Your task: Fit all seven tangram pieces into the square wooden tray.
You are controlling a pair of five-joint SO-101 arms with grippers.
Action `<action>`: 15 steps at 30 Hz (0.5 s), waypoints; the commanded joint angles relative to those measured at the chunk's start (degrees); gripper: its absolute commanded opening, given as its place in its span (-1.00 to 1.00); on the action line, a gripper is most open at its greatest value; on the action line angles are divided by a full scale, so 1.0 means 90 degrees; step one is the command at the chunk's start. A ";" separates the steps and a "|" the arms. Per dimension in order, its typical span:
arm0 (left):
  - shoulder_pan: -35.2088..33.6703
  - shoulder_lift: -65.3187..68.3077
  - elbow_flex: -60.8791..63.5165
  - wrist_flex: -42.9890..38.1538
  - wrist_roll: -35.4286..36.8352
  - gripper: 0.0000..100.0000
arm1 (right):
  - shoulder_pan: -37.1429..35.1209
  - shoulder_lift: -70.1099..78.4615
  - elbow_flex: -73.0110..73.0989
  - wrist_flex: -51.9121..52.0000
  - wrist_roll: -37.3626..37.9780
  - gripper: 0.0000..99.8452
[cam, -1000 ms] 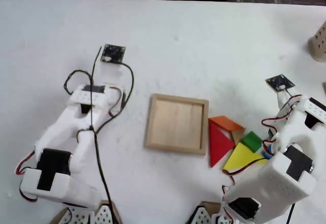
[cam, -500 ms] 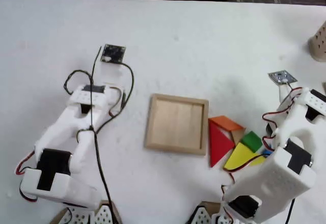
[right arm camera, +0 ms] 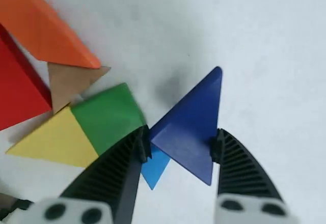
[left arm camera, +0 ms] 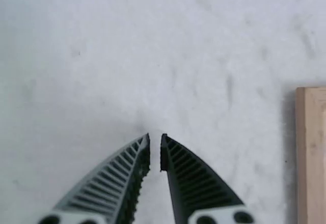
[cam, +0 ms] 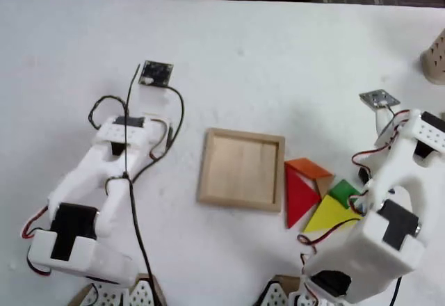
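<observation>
The square wooden tray (cam: 241, 169) lies empty at the table's middle; its edge (left arm camera: 310, 152) also shows in the left wrist view. To its right lie the orange piece (cam: 308, 168), red triangle (cam: 299, 195), green square (cam: 343, 192) and yellow triangle (cam: 328, 215). My right gripper (right arm camera: 180, 142) is shut on the dark blue triangle (right arm camera: 191, 127), which casts a shadow on the table. A light blue piece (right arm camera: 154, 168) lies under it, beside the green square (right arm camera: 107, 114). A small brown triangle (right arm camera: 69, 81) sits between the orange piece (right arm camera: 43, 28) and the green square. My left gripper (left arm camera: 155, 143) is shut over bare table, left of the tray.
The white table (cam: 278, 62) is bare behind the tray. A tan perforated object (cam: 435, 59) stands at the far right edge. The arm bases (cam: 118, 292) sit along the front edge, and a black cable (cam: 132, 202) runs along the left arm.
The right arm has swung toward the far side of the table, and the blue bit seen beside the yellow triangle is now hidden under it. The left arm has not moved.
</observation>
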 commanded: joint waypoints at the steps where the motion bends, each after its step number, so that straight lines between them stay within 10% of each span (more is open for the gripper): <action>1: 0.0093 -0.0044 -0.0342 -0.0010 -0.0039 -0.86 | -0.0308 -0.0816 0.0234 0.0103 -0.0059 -0.74; 15: 0.0063 -0.0044 -0.0342 -0.0010 -0.0039 -0.86 | -0.2691 -0.2125 0.1416 0.0063 -0.1719 -0.73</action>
